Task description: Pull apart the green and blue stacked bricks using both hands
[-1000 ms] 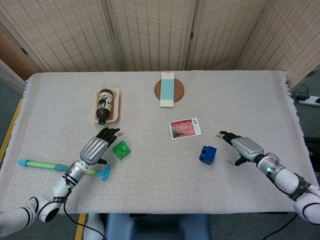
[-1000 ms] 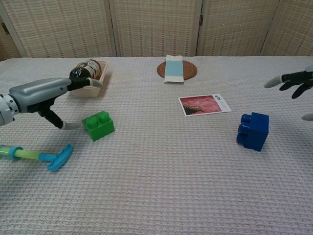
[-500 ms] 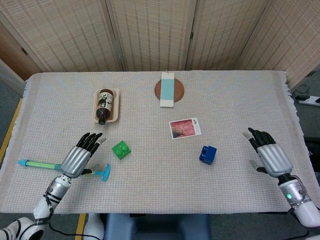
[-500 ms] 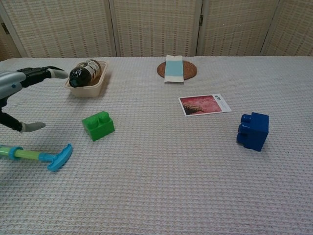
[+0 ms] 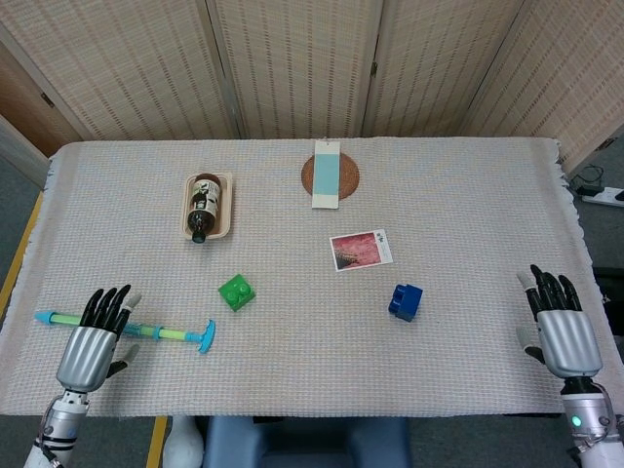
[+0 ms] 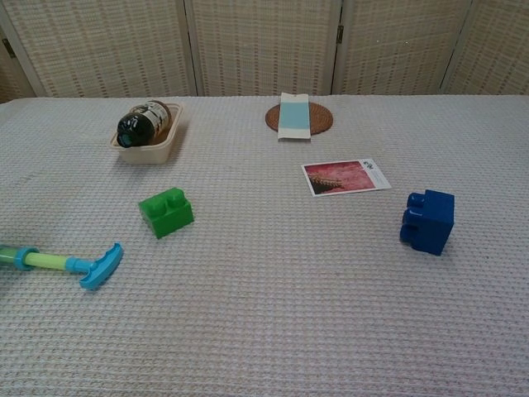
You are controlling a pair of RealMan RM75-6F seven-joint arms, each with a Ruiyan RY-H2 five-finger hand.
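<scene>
Woven reed screens stood behind the table (image 5: 468, 195), and a pale waffle-weave cloth covered it edge to edge. And look at the bricks: already apart! The green brick (image 5: 236, 292) sat flat on the cloth, studs up, left of centre, a chunky glossy plastic block. The blue brick (image 5: 406, 301) lay well apart from it to the right, tipped onto its side, with its studs facing sideways in the chest view.

Down at the near-left corner, the left hand (image 5: 90, 341) hung with its grey metallic back up and dark fingers (image 5: 104, 305) spread wide and straight, gripping nothing. Its fingertips overlapped the toy syringe (image 5: 127, 328) in the head view, though contact could not be judged from there. That syringe was a slim translucent tube, yellow-green through the middle with a teal crossbar at one end, lying flat on the cloth.

Over on the near-right edge, the right hand (image 5: 564, 330) matched it: palm down, fingers (image 5: 551, 290) fanned and released, nothing in them, well clear of the blue brick. Neither hand showed in the chest view.

Further back, a dark glass bottle (image 5: 203, 206) lay on its side in a shallow cream tray (image 5: 225, 207). A round woven coaster (image 5: 349, 176) carried a pale blue rectangular card (image 5: 328, 175), and a glossy photo card (image 5: 361, 249) lay flat between the coaster and the blue brick.
</scene>
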